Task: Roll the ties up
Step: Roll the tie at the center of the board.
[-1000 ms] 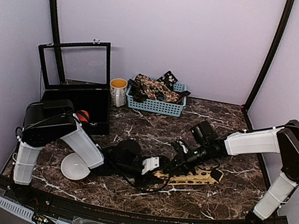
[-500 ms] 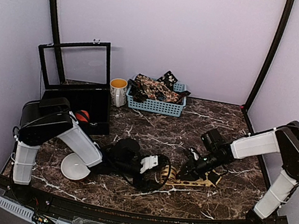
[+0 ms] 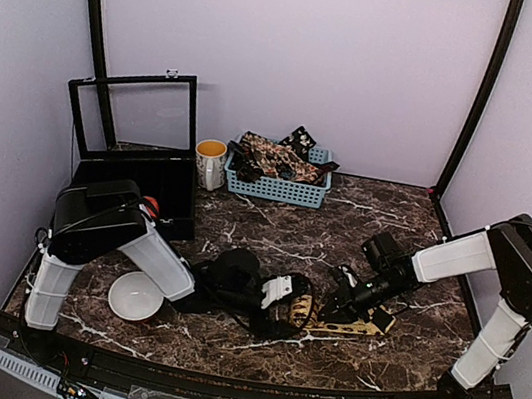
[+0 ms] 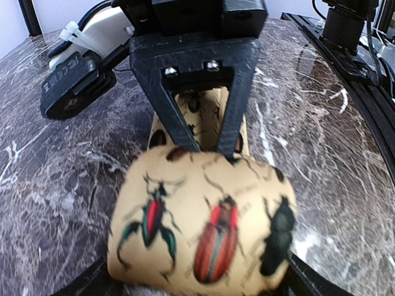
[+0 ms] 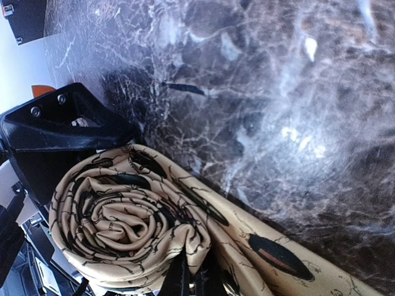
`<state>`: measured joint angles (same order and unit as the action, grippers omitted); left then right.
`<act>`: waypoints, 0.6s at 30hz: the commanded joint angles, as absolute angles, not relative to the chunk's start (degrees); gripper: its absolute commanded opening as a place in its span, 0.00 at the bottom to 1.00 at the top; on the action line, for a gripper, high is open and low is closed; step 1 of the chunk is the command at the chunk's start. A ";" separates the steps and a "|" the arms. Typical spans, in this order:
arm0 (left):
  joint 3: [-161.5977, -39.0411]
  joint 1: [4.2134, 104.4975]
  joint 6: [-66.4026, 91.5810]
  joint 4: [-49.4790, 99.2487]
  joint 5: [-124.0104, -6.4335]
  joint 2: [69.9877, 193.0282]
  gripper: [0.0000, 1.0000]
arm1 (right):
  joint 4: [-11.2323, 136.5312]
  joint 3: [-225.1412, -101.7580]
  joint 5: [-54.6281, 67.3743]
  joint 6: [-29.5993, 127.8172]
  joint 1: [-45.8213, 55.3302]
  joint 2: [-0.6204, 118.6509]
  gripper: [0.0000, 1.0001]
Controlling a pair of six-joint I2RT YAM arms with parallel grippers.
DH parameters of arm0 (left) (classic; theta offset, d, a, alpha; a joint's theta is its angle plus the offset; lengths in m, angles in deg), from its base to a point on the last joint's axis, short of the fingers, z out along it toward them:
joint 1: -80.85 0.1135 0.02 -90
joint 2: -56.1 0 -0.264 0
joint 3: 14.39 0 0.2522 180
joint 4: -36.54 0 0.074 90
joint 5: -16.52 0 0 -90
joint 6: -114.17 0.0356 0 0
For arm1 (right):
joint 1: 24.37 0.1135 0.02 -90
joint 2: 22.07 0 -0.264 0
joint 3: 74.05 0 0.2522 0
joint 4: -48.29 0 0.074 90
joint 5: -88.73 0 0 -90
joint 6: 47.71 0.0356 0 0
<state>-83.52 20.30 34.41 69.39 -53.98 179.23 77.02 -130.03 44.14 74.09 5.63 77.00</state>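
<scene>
A tan tie (image 3: 355,325) printed with beetles is seen lying on the dark marbled surface (image 3: 271,231), low and right of centre in the top view. Its left end is wound into a coil (image 3: 301,309), while the rest is stretched flat towards the right.

In the left wrist view the coil (image 4: 203,228) fills the lower middle of the frame. The left fingers (image 4: 307,280) are spread wide, one at each lower corner, with the coil between them. Whether they touch its sides cannot be told.

The right fingers (image 4: 237,117) are pressed together. They are set down from the upper centre of that frame onto the flat strip just behind the coil. In the right wrist view their tips (image 5: 185,277) are seen at the bottom edge, pushed against the fabric just beside the spiral (image 5: 123,228). Whether cloth is caught between them cannot be told.

At the back of the surface a pale blue basket (image 3: 278,189) is filled with dark ties (image 3: 275,156). A white mug (image 3: 210,163) is placed just left of it. Further left a black box (image 3: 142,185) is stood with its glass lid raised. A white bowl (image 3: 136,296) is set at the lower left, beside the left arm.
</scene>
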 commanded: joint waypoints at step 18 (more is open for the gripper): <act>-82.90 20.10 34.36 64.85 -52.50 179.41 0.32 | 85.64 -134.66 38.05 72.49 6.63 71.32 0.30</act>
